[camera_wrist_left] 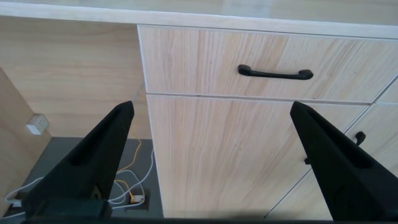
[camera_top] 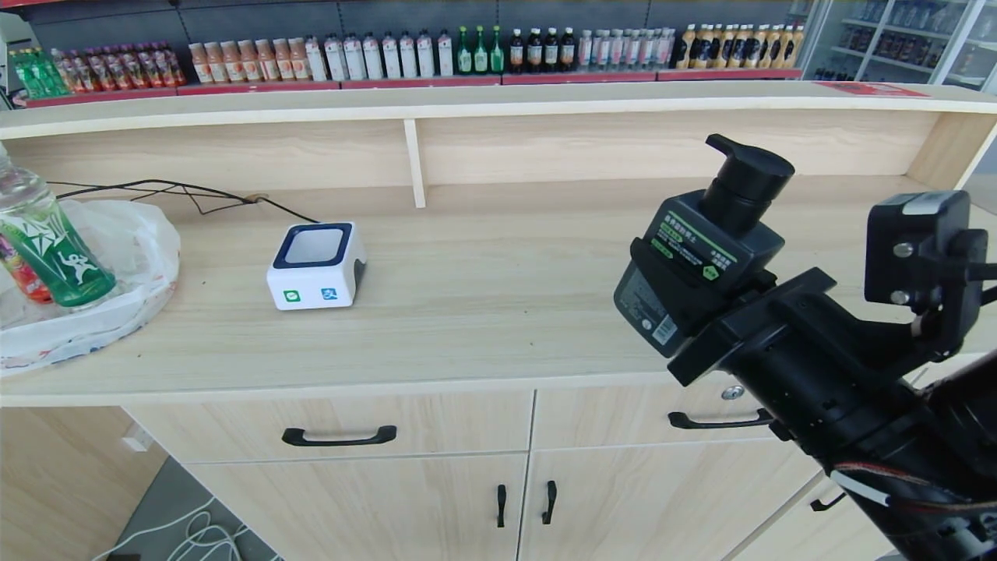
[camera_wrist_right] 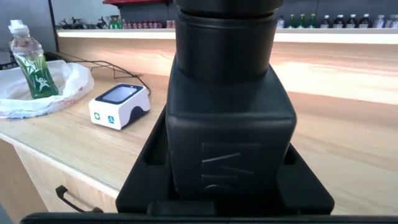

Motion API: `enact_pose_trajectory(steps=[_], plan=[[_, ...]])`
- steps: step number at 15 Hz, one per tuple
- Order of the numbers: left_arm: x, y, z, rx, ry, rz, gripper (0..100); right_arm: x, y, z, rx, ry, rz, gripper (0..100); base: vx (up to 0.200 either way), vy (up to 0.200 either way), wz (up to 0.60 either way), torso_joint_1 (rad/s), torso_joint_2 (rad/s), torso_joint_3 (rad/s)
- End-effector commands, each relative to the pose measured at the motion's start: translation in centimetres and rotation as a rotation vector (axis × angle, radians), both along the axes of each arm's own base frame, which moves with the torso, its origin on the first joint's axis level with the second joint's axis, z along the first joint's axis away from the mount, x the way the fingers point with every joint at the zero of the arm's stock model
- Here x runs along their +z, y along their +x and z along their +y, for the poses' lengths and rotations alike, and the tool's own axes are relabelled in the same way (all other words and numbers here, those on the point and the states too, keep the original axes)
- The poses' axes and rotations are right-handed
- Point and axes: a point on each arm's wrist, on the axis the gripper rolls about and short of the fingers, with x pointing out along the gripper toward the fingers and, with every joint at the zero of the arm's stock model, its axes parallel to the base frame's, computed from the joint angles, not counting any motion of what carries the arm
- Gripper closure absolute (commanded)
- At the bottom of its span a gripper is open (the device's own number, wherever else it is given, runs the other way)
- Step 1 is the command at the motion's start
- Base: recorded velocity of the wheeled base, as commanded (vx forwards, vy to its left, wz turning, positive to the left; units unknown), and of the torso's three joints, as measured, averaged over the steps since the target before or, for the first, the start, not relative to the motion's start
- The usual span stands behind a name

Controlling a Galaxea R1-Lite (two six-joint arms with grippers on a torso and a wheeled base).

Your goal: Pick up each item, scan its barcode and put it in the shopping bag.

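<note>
My right gripper point(camera_top: 705, 300) is shut on a black pump bottle point(camera_top: 701, 249), held tilted above the counter's right side. Its white barcode label point(camera_top: 662, 327) faces down and left. From the right wrist, the black pump bottle point(camera_wrist_right: 227, 118) sits close up between the fingers. The white scanner point(camera_top: 318, 266) with a dark blue frame rests on the counter left of centre; the right wrist view has the scanner point(camera_wrist_right: 120, 105) farther off. At the far left the white shopping bag point(camera_top: 117, 257) lies open with a green-labelled bottle point(camera_top: 47, 241) in it. My left gripper point(camera_wrist_left: 208, 162) hangs open in front of the counter, facing the cabinet fronts.
The wooden counter point(camera_top: 498, 312) has a raised back shelf with a divider point(camera_top: 417, 160). A black cable point(camera_top: 179, 191) runs from the scanner toward the back left. Drawers with black handles point(camera_top: 339, 436) are under the counter edge. Shelves of drink bottles point(camera_top: 483, 51) line the back wall.
</note>
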Motion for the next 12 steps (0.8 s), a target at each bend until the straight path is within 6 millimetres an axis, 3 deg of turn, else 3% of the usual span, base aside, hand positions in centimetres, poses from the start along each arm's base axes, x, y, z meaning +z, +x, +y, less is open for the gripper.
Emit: enact_pose_trajectory(steps=[1,2,12], plan=[[0.0,0.0,0.0,0.0,0.0,-0.001,0,-0.2,0.2,-0.1,-0.004,-0.002,0.007,100,0.0,0.0,0.0,0.0,0.0,0.0],[0.0,0.0,0.0,0.001,0.0,0.001,0,-0.3,0.3,0.0,-0.002,0.004,0.015,100,0.0,0.0,0.0,0.0,0.0,0.0],[0.0,0.0,0.0,0.001,-0.003,0.001,0,-0.9,1.2,0.2,-0.007,0.008,0.04,100,0.0,0.2,0.0,0.0,0.0,0.003]])
